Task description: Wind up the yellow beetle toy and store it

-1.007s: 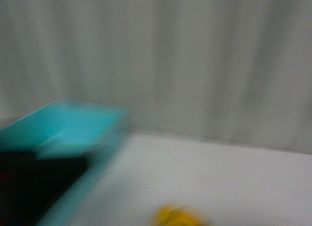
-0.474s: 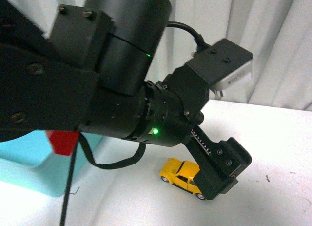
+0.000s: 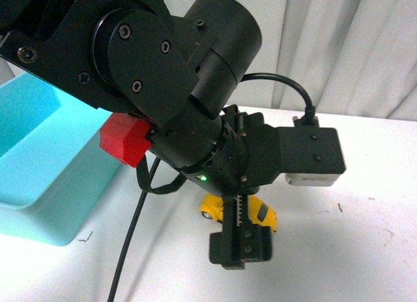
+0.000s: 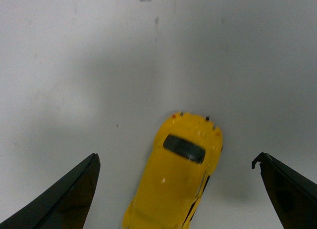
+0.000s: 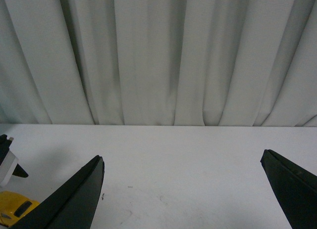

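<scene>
Though small, yellow beetle toy [image 4: 173, 187] glossy, rounded, dark-windowed.

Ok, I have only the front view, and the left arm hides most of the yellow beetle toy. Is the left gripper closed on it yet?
Observer: No. The left wrist view shows the left gripper open, with the yellow beetle toy between its fingers and touching neither.
Operator: Does the toy sit straight between them?
Observer: A little askew, with bare table on both sides.
Operator: And the other arm?
Observer: The right gripper is open and empty, above the table, facing the curtain.
</scene>
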Motion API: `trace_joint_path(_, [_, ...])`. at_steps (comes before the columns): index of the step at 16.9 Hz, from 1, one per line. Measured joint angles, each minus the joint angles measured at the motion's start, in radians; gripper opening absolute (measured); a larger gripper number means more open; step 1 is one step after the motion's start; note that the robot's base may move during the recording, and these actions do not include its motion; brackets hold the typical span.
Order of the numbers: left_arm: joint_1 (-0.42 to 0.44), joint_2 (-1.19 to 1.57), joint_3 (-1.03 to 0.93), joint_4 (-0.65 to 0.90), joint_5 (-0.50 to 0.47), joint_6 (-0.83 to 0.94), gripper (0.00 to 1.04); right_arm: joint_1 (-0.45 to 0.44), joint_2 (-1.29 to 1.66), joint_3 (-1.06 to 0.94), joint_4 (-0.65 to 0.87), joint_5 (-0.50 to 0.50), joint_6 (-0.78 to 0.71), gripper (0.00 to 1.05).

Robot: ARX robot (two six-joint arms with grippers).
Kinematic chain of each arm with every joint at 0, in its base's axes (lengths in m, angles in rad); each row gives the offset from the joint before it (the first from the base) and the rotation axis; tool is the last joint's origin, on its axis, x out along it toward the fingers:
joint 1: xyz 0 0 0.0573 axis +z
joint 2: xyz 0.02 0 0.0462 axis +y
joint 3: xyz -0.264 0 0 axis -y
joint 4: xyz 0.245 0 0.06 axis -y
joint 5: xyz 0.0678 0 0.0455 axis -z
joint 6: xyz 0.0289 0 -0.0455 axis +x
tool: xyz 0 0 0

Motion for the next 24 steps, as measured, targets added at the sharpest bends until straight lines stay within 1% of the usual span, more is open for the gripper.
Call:
trace_joint_path(4, [0.029,0.077,0.027,-0.011,-0.062,0.169,0.98,0.000,0.000,0.000,0.000,0.000,0.000,0.98])
trace_joint_path(7, [0.033,0.105,0.048,-0.014,-0.083,0.217,0.98,0.000,0.000,0.000,0.000,0.000,0.000,0.98])
trace_joint_path(8, [0.033,0.106,0.051,-0.014,-0.092,0.224,0.92,0.000,0.000,0.000,0.000,0.000,0.000,0.98])
trace_joint_path(12, [0.033,0.114,0.055,-0.031,-0.119,0.237,0.60,0.000,0.000,0.000,0.000,0.000,0.000,0.98])
trace_joint_path(15, [0.040,0.113,0.076,-0.050,-0.130,0.238,0.42,0.000,0.000,0.000,0.000,0.000,0.000,0.98])
trace_joint_path(17, [0.040,0.109,0.079,-0.067,-0.132,0.193,0.40,0.000,0.000,0.000,0.000,0.000,0.000,0.98])
trace_joint_path(19, [0.041,0.084,0.074,-0.114,-0.089,0.111,0.40,0.000,0.000,0.000,0.000,0.000,0.000,0.98])
trace_joint_path(21, [0.070,-0.007,0.071,-0.118,0.030,-0.011,0.40,0.000,0.000,0.000,0.000,0.000,0.000,0.98])
trace_joint_path(23, [0.158,-0.117,0.101,-0.093,0.149,-0.150,0.40,0.000,0.000,0.000,0.000,0.000,0.000,0.98])
trace_joint_path(24, [0.233,-0.135,0.151,-0.080,0.205,-0.221,0.40,0.000,0.000,0.000,0.000,0.000,0.000,0.98])
